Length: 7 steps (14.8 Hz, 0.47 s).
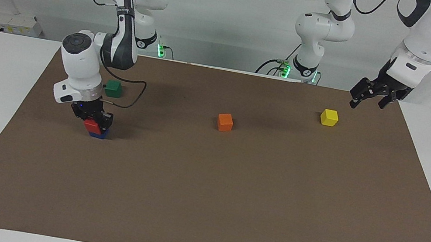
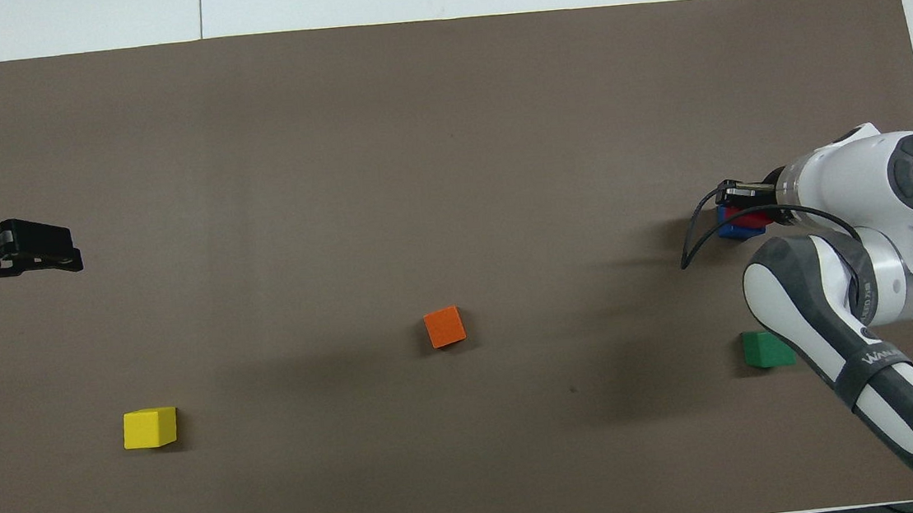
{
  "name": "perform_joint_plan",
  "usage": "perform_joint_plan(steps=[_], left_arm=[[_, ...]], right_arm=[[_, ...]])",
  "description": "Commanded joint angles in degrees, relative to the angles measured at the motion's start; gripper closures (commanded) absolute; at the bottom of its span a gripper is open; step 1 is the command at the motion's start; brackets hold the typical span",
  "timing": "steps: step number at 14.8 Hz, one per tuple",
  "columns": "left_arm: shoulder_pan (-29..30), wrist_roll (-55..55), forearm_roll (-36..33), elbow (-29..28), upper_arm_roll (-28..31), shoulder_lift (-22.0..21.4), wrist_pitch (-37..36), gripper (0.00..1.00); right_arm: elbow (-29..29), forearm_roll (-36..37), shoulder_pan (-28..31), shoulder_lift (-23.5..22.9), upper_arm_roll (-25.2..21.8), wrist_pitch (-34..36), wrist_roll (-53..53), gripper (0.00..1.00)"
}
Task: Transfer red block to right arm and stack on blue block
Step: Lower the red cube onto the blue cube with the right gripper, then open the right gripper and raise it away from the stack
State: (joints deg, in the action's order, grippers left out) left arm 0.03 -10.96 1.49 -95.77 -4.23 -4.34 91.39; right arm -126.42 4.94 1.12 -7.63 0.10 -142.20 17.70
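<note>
The red block (image 1: 90, 124) sits on top of the blue block (image 1: 98, 134) toward the right arm's end of the brown mat. My right gripper (image 1: 94, 121) points down over the stack with its fingers around the red block. In the overhead view the wrist hides most of the stack; only slivers of the red block (image 2: 751, 220) and the blue block (image 2: 729, 231) show beside the right gripper (image 2: 738, 211). My left gripper (image 1: 367, 102) is open and empty, raised over the mat's edge at the left arm's end, also seen in the overhead view (image 2: 67, 249).
A green block (image 1: 113, 88) lies nearer to the robots than the stack, beside the right arm's wrist. An orange block (image 1: 225, 122) lies mid-mat. A yellow block (image 1: 329, 117) lies toward the left arm's end, below the left gripper. A black cable loops beside the stack.
</note>
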Motion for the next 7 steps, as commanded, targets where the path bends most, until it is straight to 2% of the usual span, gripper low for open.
perform_joint_plan(steps=[1, 5, 7], left_arm=[[-1.35, 0.41, -1.05, -1.52, 0.89, -1.64, -0.34, 0.00], [-1.61, 4.52, -1.05, -1.87, 0.97, -1.72, -0.42, 0.00], [-1.61, 6.48, -1.05, -1.87, 0.97, -1.72, -0.34, 0.00]], right_arm=[[-0.84, 2.36, 0.81, 0.24, 0.43, -1.76, 2.17, 0.00], [-0.14, 2.36, 0.73, 0.16, 0.43, -0.89, 1.90, 0.00], [2.83, 2.36, 0.90, -0.11, 0.43, 2.52, 1.46, 0.00]])
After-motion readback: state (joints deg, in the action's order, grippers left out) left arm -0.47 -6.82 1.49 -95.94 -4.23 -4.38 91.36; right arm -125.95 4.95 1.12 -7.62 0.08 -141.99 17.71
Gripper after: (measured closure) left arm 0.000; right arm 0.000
